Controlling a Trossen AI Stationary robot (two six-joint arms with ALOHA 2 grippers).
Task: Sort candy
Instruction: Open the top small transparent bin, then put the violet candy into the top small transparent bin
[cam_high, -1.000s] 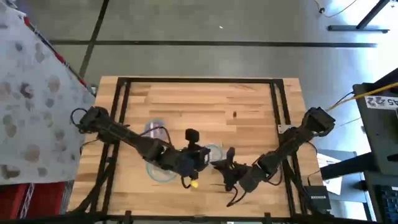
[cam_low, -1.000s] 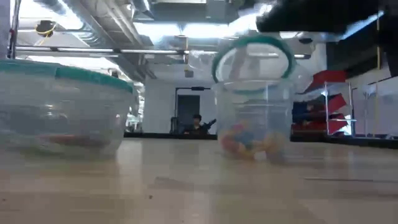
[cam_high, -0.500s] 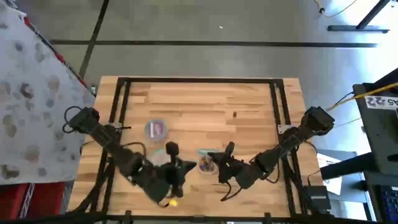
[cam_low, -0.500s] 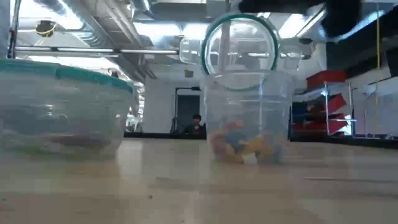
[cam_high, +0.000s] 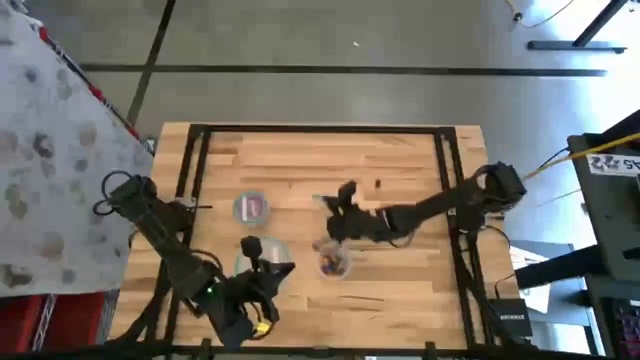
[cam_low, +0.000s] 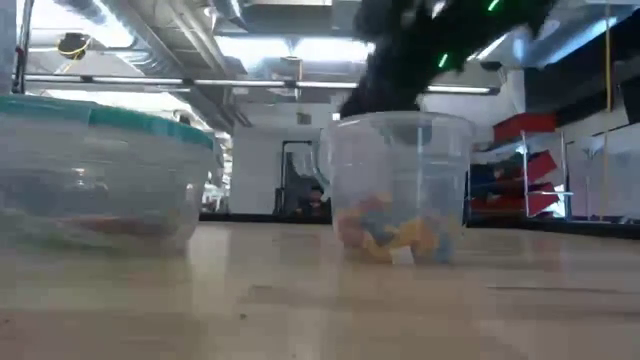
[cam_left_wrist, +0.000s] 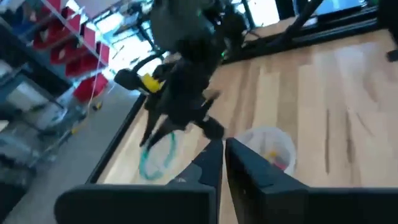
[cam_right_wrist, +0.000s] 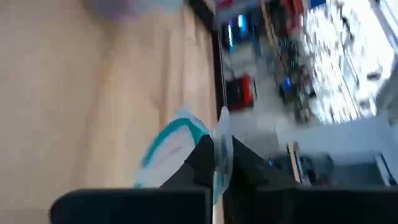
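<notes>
Two clear containers stand out in the low view: a wide teal-rimmed bowl (cam_low: 100, 165) at the left of the frame and an open cup (cam_low: 400, 180) at centre holding the candy (cam_low: 392, 228), a small heap of mixed colours at its bottom. From above, that cup sits just below the middle of the tabletop (cam_high: 400, 290). The right end effector (cam_high: 325, 207) reaches in from the right edge and hangs just above the cup in the frame. Its wrist view shows the fingers pinching a clear lid (cam_right_wrist: 174, 146) with a teal rim by its edge. The left end effector (cam_high: 272, 275) is at the lower left of the frame, beside the bowl. Its fingers (cam_left_wrist: 211, 163) are pressed nearly together on nothing.
</notes>
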